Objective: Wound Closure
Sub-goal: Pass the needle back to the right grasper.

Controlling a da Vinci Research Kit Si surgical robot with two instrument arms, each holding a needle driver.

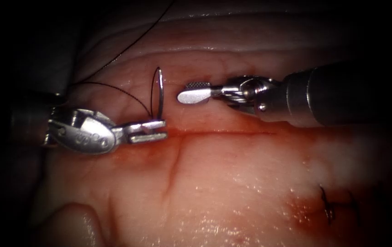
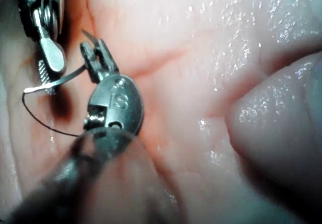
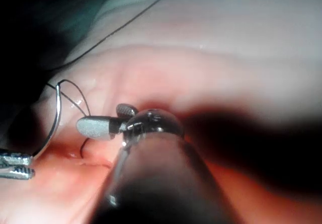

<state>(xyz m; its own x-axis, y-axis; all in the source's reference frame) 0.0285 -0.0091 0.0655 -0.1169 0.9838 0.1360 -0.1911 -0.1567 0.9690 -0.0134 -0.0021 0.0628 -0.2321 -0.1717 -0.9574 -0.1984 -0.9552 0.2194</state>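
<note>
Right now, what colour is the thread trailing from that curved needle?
Black: the thread runs dark and thin across the pale tissue, clearest in the endoscope view.

Colours and patterns at the cut

The tissue [image 1: 232,174] is seen in pale pink, shading to whitish where it is wet, and is marked by a thin red line along the cut [image 1: 223,133] and by smears of red fluid [image 1: 296,208]. The left tool [image 1: 149,130] and the right tool [image 1: 195,92] are seen in bright silver-grey steel; a fine cross-hatched pattern is shown on the inner face of the right tool's jaw, and small stamped marks are borne on the left tool's rounded wrist. The needle [image 1: 160,93] is rendered in silver-grey. The thread [image 1: 113,86] is seen as black, as are the stitches [image 1: 331,206] lower right.
</note>
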